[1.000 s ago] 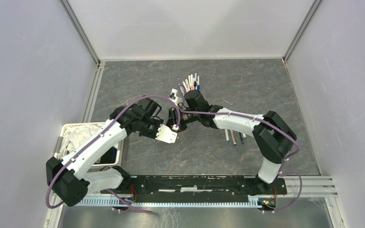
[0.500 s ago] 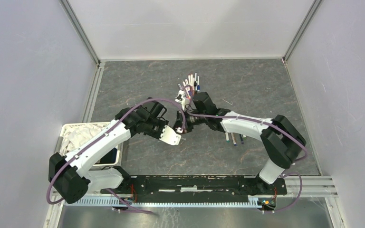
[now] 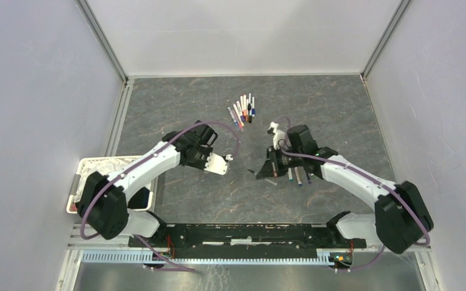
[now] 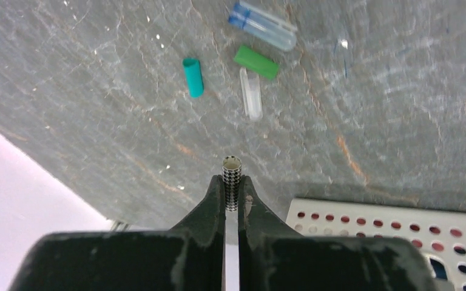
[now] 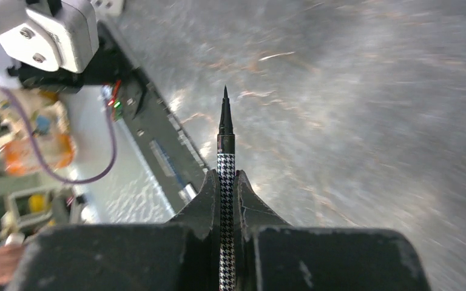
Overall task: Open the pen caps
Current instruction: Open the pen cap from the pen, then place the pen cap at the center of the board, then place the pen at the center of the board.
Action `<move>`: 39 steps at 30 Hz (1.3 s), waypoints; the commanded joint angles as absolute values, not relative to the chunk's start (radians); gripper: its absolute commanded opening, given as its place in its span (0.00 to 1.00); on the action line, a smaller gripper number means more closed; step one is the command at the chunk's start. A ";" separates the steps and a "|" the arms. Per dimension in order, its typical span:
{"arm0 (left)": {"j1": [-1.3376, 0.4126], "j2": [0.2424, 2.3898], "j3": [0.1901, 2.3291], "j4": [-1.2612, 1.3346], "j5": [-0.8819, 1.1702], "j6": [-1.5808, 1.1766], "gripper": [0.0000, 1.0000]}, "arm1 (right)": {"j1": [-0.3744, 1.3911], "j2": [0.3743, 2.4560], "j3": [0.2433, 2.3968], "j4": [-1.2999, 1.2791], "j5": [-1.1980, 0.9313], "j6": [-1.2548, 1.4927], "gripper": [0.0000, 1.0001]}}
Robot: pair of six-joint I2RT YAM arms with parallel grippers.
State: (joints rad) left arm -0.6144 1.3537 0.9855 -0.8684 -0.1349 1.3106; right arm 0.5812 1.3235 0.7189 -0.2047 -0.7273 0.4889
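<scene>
Top external view gives us the grey worktop (image 3: 176, 109), with a white perforated basket (image 3: 74, 193) at its near left corner. Our right gripper (image 5: 226, 179) is clamped on a houndstooth pen (image 5: 226, 136), its bare nib pointing straight ahead. Our left gripper (image 4: 231, 188) pinches the matching cap (image 4: 231, 170), whose axis runs along the fingers. We judge this pair done. More pens (image 3: 243, 110) fan out toward the far edge, beyond both grippers, with the left slightly nearer. Loose caps (image 4: 192, 77) lie on the worktop ahead of it.
</scene>
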 commanded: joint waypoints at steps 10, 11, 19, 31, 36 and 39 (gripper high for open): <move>-0.597 1.665 1.130 -0.661 0.043 1.041 0.23 | 0.371 1.000 0.642 -0.387 0.017 0.364 0.00; -0.597 1.681 1.132 -0.652 0.032 1.039 0.23 | 0.360 1.001 0.626 -0.371 0.027 0.365 0.00; -0.597 1.738 1.084 -0.586 -0.022 1.024 0.24 | 0.326 1.054 0.513 -0.197 0.111 0.382 0.00; -0.585 1.606 1.286 -0.739 0.080 0.929 0.39 | 0.321 1.237 0.486 -0.035 0.162 0.364 0.00; -0.566 1.558 1.390 -0.763 0.096 0.860 0.52 | 0.321 1.236 0.457 -0.013 0.185 0.362 0.09; -0.547 1.561 1.447 -0.769 0.101 0.789 0.58 | 0.321 1.229 0.462 -0.028 0.184 0.364 0.25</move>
